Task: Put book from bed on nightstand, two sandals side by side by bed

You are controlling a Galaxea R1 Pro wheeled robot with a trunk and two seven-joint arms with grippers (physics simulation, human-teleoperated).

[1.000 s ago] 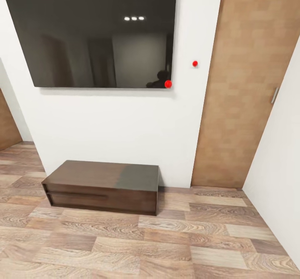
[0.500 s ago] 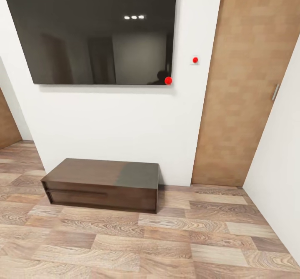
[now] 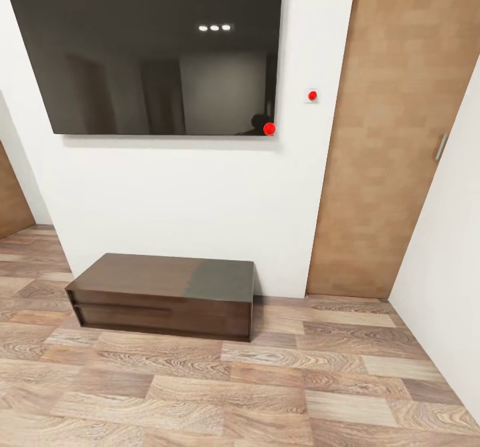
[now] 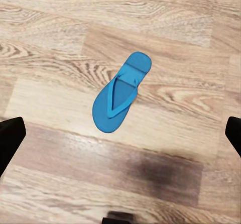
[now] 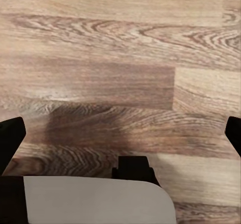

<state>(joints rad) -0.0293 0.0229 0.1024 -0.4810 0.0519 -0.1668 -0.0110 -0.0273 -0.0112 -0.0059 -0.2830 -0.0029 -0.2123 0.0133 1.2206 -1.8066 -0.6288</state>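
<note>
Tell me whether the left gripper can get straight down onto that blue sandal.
Probably yes: the sandal lies flat on bare wood floor with nothing beside it, and the left gripper looks wide open, holding nothing.

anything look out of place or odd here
One blue sandal lies alone on the wood floor below the open left claw, at a slant to the planks, with no mate beside it. The TV and bench look orderly.

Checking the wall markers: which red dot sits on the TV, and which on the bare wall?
The lower red dot sits at the TV corner; the upper one is on the white wall.
</note>
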